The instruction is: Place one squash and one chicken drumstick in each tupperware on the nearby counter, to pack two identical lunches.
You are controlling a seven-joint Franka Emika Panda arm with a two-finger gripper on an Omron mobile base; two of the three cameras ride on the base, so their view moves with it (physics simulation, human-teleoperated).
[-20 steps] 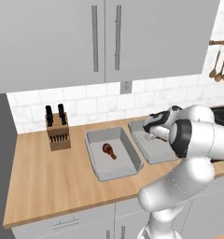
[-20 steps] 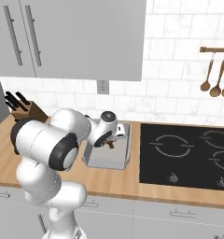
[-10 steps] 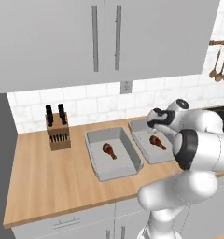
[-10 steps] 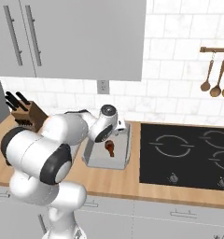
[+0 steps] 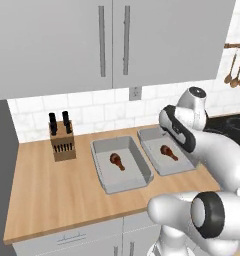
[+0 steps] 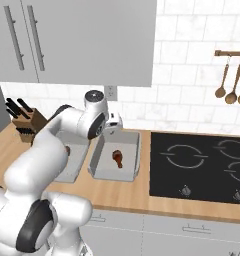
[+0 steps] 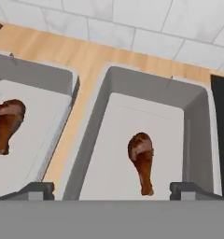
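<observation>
Far left on the counter there's a knife block sitting up near the tiled wall, well apart from everything else. Next over is the left tupperware, a shallow grey tray with one chicken drumstick lying flat roughly in the middle of its floor. Just beside it, with a thin strip of wood between them, is the right tupperware, and it has its own drumstick lying inside too, fat end toward the back wall. So each tray has one drumstick in it and that's all that's in them.

The gripper hangs over the right tray, not touching the meat. In the hand view the two fingertips sit far apart at the bottom, one on each side of the drumstick below, so the jaws are spread wide and holding nothing. That same view catches the other drumstick off in the left tray.

From the right base view the arm bends over both trays, and past the right tupperware comes the black stovetop. Wooden spoons hang on a rail at the far right.
</observation>
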